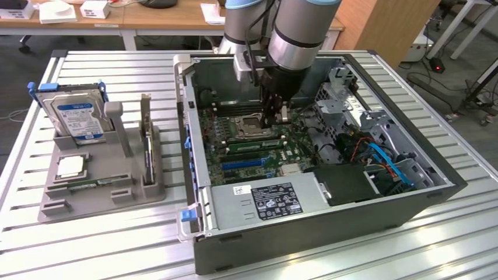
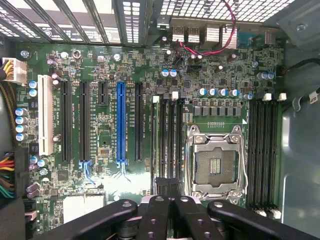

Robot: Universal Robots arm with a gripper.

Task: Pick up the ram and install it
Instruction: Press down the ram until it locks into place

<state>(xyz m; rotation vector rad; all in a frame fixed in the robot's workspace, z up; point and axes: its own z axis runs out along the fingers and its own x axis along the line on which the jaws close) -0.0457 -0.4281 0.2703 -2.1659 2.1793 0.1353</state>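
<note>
The ram (image 1: 87, 184) looks like a thin green stick lying flat at the front of the grey holder (image 1: 46, 207), on the exterior view's left. My gripper (image 1: 272, 121) hangs inside the open computer case (image 1: 311, 233), well away from the ram and just above the motherboard beside the CPU socket (image 1: 251, 125). In the wrist view the gripper (image 2: 170, 192) is shut, its dark fingers (image 2: 157, 210) pressed together with nothing visible between them. They sit over the end of the black memory slots (image 2: 170, 140) next to the CPU socket (image 2: 215, 165).
The grey holder also carries an upright silver hard drive (image 1: 76, 116), a dark expansion card (image 1: 146, 140) and a square chip (image 1: 70, 167). More memory slots (image 2: 262, 150) lie beyond the socket. Case walls, the drive cage (image 1: 350, 111) and blue cables (image 1: 389, 163) hem in the arm.
</note>
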